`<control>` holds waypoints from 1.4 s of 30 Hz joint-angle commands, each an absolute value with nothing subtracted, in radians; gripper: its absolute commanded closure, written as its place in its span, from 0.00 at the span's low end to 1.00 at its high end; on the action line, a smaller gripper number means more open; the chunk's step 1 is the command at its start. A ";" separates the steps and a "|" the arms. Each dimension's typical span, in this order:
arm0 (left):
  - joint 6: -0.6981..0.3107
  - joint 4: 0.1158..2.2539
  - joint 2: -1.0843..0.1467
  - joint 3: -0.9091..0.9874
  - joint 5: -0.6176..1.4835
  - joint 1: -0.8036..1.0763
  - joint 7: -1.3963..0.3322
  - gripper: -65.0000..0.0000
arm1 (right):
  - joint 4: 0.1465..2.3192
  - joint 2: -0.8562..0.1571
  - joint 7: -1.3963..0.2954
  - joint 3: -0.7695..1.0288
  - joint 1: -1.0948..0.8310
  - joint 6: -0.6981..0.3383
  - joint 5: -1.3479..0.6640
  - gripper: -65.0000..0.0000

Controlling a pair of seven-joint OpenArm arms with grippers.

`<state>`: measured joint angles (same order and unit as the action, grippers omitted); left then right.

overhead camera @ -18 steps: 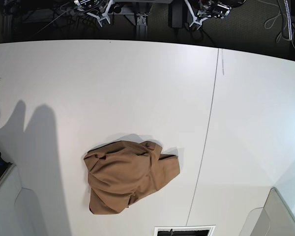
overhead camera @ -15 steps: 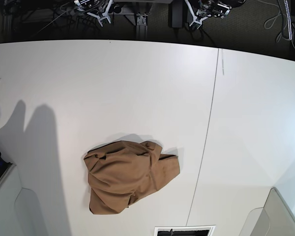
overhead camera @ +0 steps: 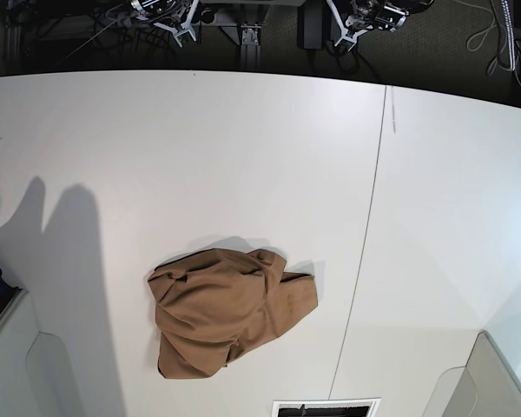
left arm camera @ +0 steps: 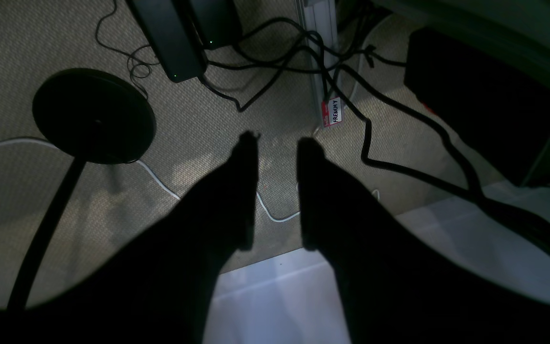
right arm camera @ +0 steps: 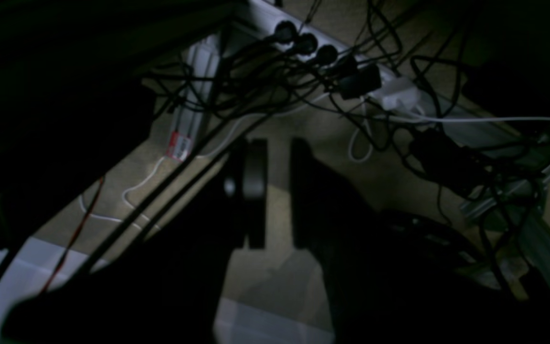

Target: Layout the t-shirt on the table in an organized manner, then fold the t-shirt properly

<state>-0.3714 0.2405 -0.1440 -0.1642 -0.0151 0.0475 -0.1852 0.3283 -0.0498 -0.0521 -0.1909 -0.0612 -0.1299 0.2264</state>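
Soft tan cloth, the t-shirt (overhead camera: 230, 310) is bunched left of the seam (overhead camera: 365, 252) on the table (overhead camera: 243, 156), likely light and limp, best pinched at an outer edge; both grippers hang empty, jaws slightly parted.

The t-shirt (overhead camera: 230, 313) is soft, matt tan cloth; the table (overhead camera: 243, 156) smooth, matt white.

The base view looks straight down on the bench (overhead camera: 243, 156) from high overhead. Both wrist views sit close behind their tools, aimed past the bench edge at the carpeted floor (left arm camera: 26, 43) with its cables (right arm camera: 275, 91).
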 commanded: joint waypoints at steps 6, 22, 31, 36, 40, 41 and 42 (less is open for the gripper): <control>-0.379 0.245 -0.147 -0.164 -0.015 0.076 -0.164 0.78 | 0.335 -0.052 -0.045 -0.189 -0.064 -0.127 0.228 0.88; -0.379 0.464 -0.151 -0.164 -0.014 0.225 -0.161 0.78 | 0.535 -0.058 -0.045 -0.189 -0.221 -0.127 0.228 0.88; -0.379 0.796 -0.197 -0.162 0.071 0.405 -0.161 0.78 | 0.873 -0.117 -0.046 -0.189 -0.411 -0.127 0.212 0.88; -0.379 1.007 -0.237 -0.162 0.071 0.500 -0.178 0.78 | 1.101 -0.176 -0.072 -0.189 -0.525 -0.126 0.154 0.88; -0.379 1.176 -0.256 -0.114 0.080 0.585 -0.188 0.78 | 1.292 -0.231 -0.115 -0.189 -0.610 -0.126 0.130 0.88; -0.379 1.218 -0.255 -0.087 0.089 0.607 -0.190 0.78 | 1.336 -0.245 -0.123 -0.189 -0.629 -0.126 0.131 0.88; -0.379 1.261 -0.255 -0.057 0.103 0.631 -0.192 0.77 | 1.382 -0.257 -0.133 -0.189 -0.648 -0.127 0.131 0.88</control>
<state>-0.3767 1.2488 -0.2493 -0.0578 0.0994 0.6243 -0.2100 1.3731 -0.2501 -0.1474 -0.1902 -0.6350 -0.1242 0.1356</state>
